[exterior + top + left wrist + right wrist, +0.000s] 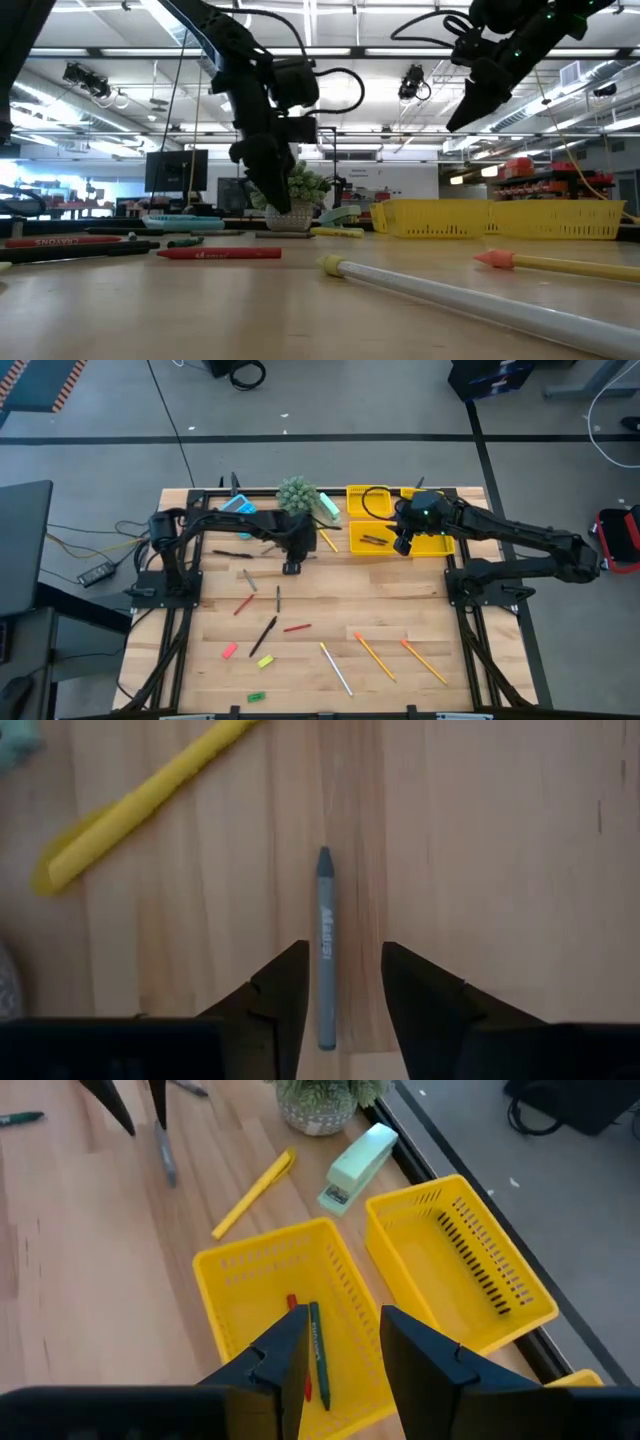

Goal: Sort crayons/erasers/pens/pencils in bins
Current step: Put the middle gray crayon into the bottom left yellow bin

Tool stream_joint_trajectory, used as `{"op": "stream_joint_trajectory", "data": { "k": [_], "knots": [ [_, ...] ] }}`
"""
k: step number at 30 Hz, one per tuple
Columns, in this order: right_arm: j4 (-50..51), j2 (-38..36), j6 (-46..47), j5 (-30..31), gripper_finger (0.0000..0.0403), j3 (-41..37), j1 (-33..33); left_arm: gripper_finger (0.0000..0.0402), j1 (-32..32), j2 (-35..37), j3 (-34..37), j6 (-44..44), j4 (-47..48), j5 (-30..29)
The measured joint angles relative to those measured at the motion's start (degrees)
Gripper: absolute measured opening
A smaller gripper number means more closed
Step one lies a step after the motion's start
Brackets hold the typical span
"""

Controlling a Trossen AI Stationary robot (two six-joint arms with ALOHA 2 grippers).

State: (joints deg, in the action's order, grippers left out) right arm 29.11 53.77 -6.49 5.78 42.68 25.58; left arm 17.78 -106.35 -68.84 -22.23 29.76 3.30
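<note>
A grey crayon (324,945) lies flat on the wooden table. My left gripper (342,952) is open and points down over it, one finger on each side along its length, without touching it. In the low view that gripper (281,203) hangs a little above the table. My right gripper (340,1320) is open and empty, up over a yellow bin (262,1275) that holds a red crayon (293,1305) and a dark green one (316,1345). Red crayons (243,604), black pens (263,635), small erasers (229,651) and long pencils (375,656) lie scattered on the near half of the table.
Several yellow bins (368,500) stand at the far right, one (470,1260) with nothing in it. A potted plant (297,495), a pale green stapler (355,1168), a blue calculator (238,505) and a yellow stick (130,805) lie near my left gripper.
</note>
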Motion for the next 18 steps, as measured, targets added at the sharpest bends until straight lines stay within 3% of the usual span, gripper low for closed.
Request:
{"op": "stream_joint_trajectory", "data": {
  "k": [18],
  "knots": [
    [-2.81, 0.14, 0.93, 0.02, 0.0131, -0.02, -2.36, 0.0119, 1.81, -3.92, -0.24, 0.57, 1.86, 0.04]
  ]
}}
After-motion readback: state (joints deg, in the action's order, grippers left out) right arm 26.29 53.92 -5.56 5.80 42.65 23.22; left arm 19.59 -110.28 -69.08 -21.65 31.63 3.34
